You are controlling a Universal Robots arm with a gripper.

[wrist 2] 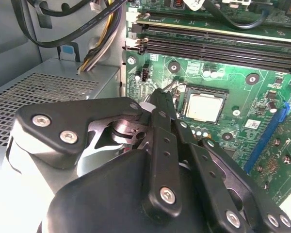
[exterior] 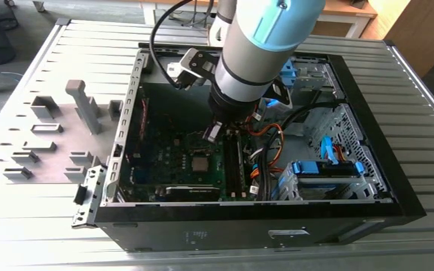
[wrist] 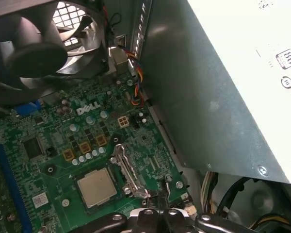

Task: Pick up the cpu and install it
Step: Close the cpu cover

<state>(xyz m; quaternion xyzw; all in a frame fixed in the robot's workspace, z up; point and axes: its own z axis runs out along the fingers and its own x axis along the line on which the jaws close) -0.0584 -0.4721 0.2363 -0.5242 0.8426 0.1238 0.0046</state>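
The cpu [exterior: 200, 164], a small square chip with a silvery top, lies flat in the dark-framed socket on the green motherboard [exterior: 164, 164] inside the open computer case. It also shows in both wrist views as the cpu [wrist 2: 204, 107] and the cpu [wrist: 96, 187]. My gripper [exterior: 212, 132] hangs just above the board beside the socket, holding nothing. In the second wrist view the gripper [wrist 2: 160, 94] has its black fingers drawn together, shut, a short way from the chip. Its tips sit at the end of the thin metal socket lever [wrist: 128, 170]; they do not clamp it.
A grey power-supply box [wrist: 223, 87] stands close beside the socket. A black fan [wrist: 39, 43] and memory slots [wrist 2: 208, 46] border the board. Cables and a blue-tabbed drive cage [exterior: 322, 169] fill the case's other half. Grey holder blocks [exterior: 51, 130] stand on the table at the exterior view's left.
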